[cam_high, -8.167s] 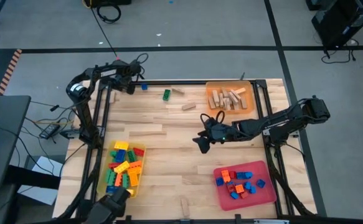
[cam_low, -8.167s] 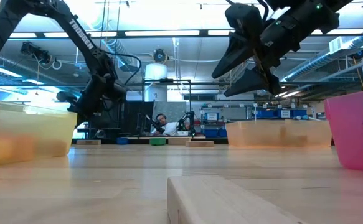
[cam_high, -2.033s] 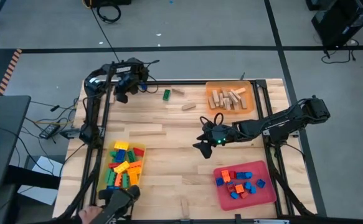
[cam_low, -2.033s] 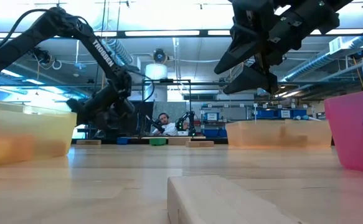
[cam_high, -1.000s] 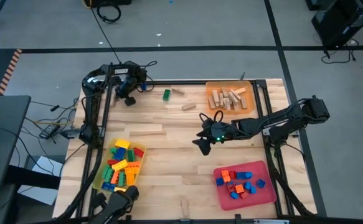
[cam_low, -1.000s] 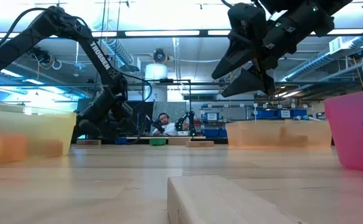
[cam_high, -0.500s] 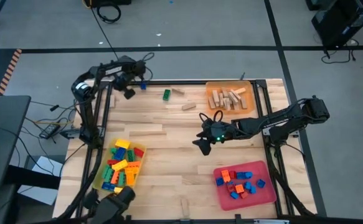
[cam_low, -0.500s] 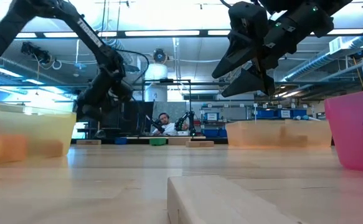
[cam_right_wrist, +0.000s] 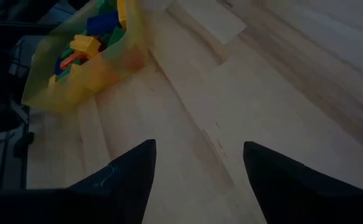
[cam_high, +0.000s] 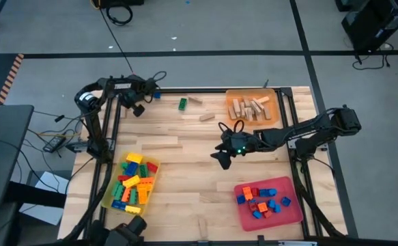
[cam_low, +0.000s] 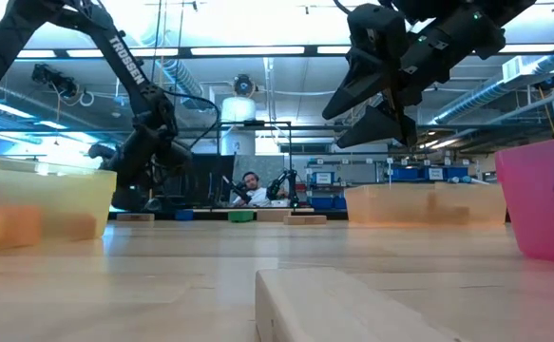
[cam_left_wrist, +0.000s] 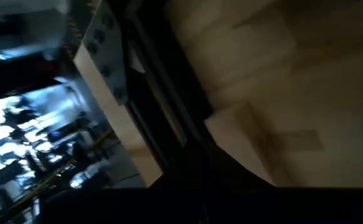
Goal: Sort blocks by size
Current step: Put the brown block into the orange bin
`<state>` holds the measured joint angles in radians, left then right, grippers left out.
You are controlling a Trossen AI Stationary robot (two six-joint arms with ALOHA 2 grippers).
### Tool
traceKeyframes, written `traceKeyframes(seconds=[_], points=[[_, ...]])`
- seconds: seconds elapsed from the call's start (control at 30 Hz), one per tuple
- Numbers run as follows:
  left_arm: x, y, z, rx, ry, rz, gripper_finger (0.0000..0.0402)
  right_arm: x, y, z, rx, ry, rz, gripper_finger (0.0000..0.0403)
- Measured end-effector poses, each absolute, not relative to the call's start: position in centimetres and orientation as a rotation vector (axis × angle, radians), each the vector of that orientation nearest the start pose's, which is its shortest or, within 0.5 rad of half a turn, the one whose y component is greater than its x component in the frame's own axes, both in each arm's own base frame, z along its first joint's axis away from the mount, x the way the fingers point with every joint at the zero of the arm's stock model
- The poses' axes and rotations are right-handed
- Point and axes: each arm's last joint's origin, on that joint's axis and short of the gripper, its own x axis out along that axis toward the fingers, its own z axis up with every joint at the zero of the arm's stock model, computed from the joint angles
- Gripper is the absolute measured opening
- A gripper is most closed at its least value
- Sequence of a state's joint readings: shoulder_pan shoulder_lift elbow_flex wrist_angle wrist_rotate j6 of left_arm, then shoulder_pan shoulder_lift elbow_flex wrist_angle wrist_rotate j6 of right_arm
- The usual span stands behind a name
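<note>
Since a moment before, the left pincer (cam_high: 138,109) had swung back over the tabletop's (cam_high: 185,147) far left corner, clenched on nothing I could see. The right pincer (cam_high: 218,158) had not budged, hanging mid-table with its 2 fingers (cam_right_wrist: 128,171) spread and empty.

The mixed plastic bricks (cam_high: 134,183) filled the translucent yellow tray (cam_high: 152,186) at the near left. Small red, blue and orange bricks (cam_high: 261,199) sat in the red tray (cam_high: 294,210), tan wooden pieces (cam_high: 248,106) in the orange tray (cam_high: 270,118). A green brick (cam_high: 182,104) and 3 loose wooden blocks (cam_high: 206,117) lay near the far edge, another wooden block (cam_low: 353,309) at the near edge. The middle boards lay bare.
</note>
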<state>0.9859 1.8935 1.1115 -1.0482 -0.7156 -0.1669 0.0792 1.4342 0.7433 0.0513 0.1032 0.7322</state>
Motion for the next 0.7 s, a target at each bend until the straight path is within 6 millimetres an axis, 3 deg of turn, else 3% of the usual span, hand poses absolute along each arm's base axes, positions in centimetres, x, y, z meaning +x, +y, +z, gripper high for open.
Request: traceKeyframes(seconds=[0.23,0.37,0.5,0.7], points=[[15.7,23.7,12.2,-0.198,1.910,1.359,0.0000,28.8,2.5,19.8,0.643,0.604,-0.234,0.0260],[16.5,22.0,11.3,-0.132,1.958,1.225,0.0000,28.7,2.7,19.8,0.640,0.606,-0.228,0.0259],[16.8,21.0,11.0,-0.167,1.997,1.099,0.0000,28.7,2.7,19.8,0.636,0.606,-0.228,0.0257],[16.4,20.2,11.4,-0.295,2.026,1.074,0.0000,28.8,2.7,19.8,0.621,0.602,-0.225,0.0260]])
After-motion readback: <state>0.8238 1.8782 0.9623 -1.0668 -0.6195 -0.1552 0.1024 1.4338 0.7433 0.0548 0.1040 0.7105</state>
